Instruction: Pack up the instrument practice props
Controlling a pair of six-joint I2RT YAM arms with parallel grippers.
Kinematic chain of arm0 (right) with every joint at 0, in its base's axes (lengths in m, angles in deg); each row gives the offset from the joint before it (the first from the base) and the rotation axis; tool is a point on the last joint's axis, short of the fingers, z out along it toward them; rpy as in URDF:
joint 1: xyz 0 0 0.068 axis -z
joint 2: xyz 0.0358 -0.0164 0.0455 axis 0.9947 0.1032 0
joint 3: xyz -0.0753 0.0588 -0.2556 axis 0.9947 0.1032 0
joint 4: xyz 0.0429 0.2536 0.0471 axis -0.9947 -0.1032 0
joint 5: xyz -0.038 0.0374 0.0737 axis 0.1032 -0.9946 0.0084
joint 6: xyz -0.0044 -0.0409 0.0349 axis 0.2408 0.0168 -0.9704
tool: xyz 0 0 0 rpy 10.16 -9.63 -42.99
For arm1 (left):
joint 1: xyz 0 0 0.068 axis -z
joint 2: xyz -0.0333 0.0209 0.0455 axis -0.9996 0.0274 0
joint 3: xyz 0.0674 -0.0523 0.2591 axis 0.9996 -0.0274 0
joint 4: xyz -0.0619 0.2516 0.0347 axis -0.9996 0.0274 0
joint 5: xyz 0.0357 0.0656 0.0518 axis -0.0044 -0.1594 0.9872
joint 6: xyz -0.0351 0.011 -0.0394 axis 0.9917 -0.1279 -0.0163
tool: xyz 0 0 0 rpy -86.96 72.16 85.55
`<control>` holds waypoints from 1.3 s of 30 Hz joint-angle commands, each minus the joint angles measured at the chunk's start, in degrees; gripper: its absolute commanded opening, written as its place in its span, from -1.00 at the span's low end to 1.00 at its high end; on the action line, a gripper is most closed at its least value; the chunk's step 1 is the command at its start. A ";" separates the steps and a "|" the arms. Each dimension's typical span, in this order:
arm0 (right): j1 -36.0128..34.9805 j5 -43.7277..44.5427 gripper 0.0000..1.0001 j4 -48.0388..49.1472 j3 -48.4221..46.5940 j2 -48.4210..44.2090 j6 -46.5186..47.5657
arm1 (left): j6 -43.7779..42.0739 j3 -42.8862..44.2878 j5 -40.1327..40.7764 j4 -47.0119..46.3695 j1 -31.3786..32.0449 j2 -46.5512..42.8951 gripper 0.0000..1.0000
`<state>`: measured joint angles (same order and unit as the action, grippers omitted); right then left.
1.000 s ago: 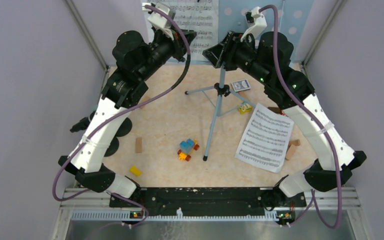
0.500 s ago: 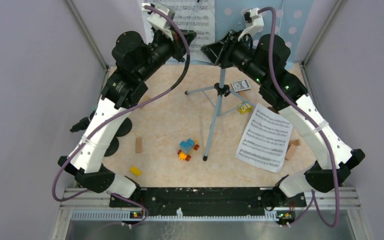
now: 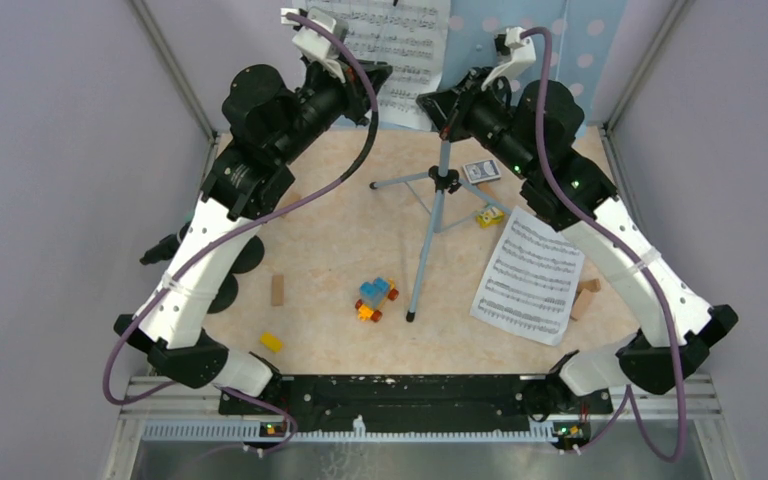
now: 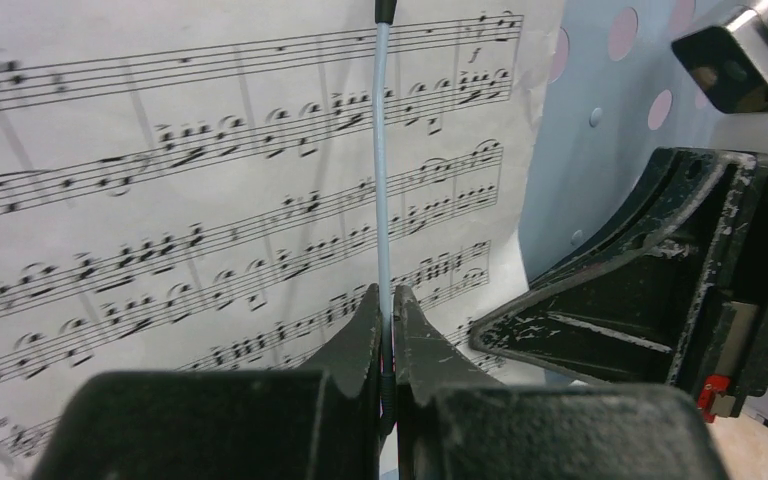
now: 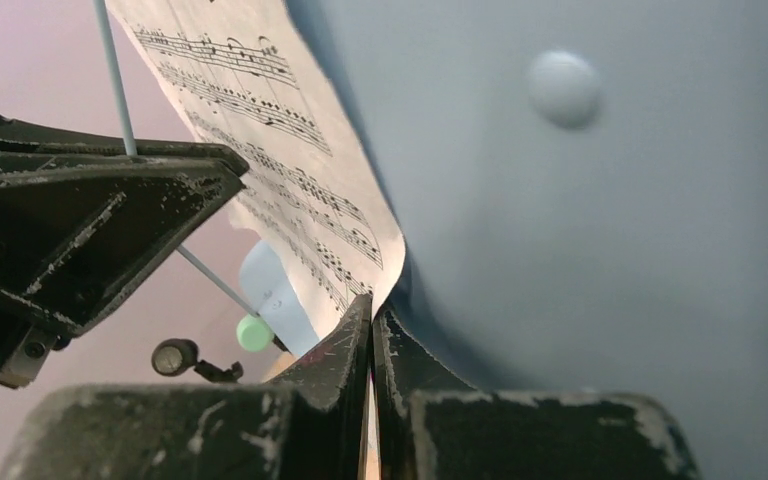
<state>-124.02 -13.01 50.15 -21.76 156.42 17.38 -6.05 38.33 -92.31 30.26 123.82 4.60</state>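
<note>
Top view: the music desk [image 3: 595, 22] stands assembled at the far edge of the worktop [image 3: 330, 240], 1 loose page [image 3: 530, 275] beside it, nothing packed; left wrist: the left end effector [image 4: 387, 296] pinches the retaining wire [image 4: 383, 200]; right wrist: the right end effector [image 5: 372, 306] nips the corner of the mounted page [image 5: 300, 200].

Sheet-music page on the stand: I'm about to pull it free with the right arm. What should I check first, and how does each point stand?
1. Right tool shut on the lower corner of the sheet-music page: ok.
2. Left tool shut on the thin blue retaining wire: ok.
3. Wire lifted off the page: cannot tell; in the left wrist view it runs across the print.
4. The two tools apart from each other: ok, though close.
5. Tripod standing with legs spread on the table: ok.
</note>
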 commanded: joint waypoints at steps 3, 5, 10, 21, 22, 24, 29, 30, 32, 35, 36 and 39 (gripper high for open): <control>0.22 5.31 -1.00 1.97 3.43 -8.37 3.65 | 1.96 -1.24 -1.46 -0.36 0.40 -2.16 -1.00; 0.22 5.99 -1.00 1.61 4.37 -10.02 4.39 | 2.01 -1.76 -1.20 -0.64 0.46 -2.43 -1.00; 0.22 6.94 -1.00 2.18 6.79 -13.26 5.24 | 2.28 -3.36 -0.86 -1.17 0.40 -2.64 -1.00; 0.28 0.84 -0.52 5.23 5.45 -10.82 7.43 | 2.73 -4.72 -1.65 -1.14 0.44 -1.86 -1.00; 0.28 0.57 -0.48 5.31 4.83 -10.44 7.80 | 2.73 -4.68 -1.65 -1.08 0.44 -1.77 -1.00; 0.22 0.17 -0.42 5.29 3.48 -9.37 8.62 | 2.77 -4.87 -1.66 -1.06 0.39 -1.69 -1.00; 0.22 -0.70 -0.38 4.30 -1.47 -6.21 10.32 | 2.99 -5.36 -1.88 -1.16 0.39 -1.68 -1.00; 0.22 -0.69 -0.37 4.04 -2.54 -5.51 10.58 | 3.04 -5.44 -1.94 -1.16 0.39 -1.63 -1.00; 0.22 -0.69 -0.37 3.77 -4.80 -4.32 10.83 | 3.04 -5.51 -2.03 -1.08 0.44 -1.59 -1.00; 0.22 -0.71 -0.37 3.20 -8.21 -2.67 11.31 | 3.01 -5.39 -2.04 -1.03 0.45 -1.56 -1.00; 0.22 -0.69 -0.37 2.84 -9.90 -2.16 11.47 | 2.99 -5.33 -2.05 -0.99 0.44 -1.57 -1.00; 0.25 -0.70 -0.37 1.51 -13.00 -0.58 12.02 | 2.98 -5.23 -1.96 -0.87 0.43 -1.59 -1.00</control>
<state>-124.02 -13.03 51.73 -29.65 154.71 27.78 -5.61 34.38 -92.29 26.00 123.82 3.22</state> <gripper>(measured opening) 0.315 0.041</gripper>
